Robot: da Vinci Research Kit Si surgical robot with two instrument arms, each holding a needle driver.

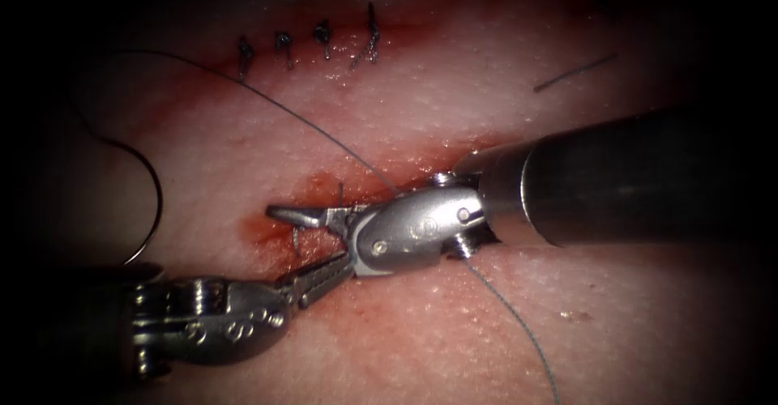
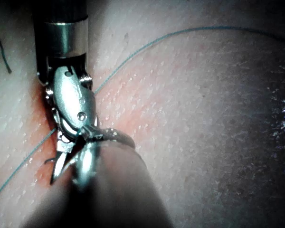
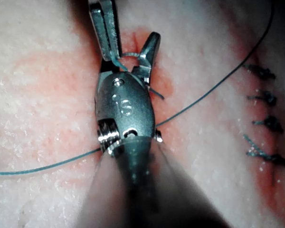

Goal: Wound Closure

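While the needle (image 1: 159, 202) lies loose leftward, right wrist view shows left tool (image 3: 109, 65) pinching thread (image 3: 204, 95), right tool (image 3: 131, 50) wide.

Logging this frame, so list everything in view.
tissue: one, pale pink, under everything
stitches: four, dark, row at top
red fluid: two patches, around the central cut and along the stitched row
needle: one, dark, lying free on the tissue left of the cut, unheld
thread: one, dark, upper left to lower right
cut end of thread: one, dark, upper right
left tool: silver, jaws apparently shut on thread
right tool: silver, jaws open, empty
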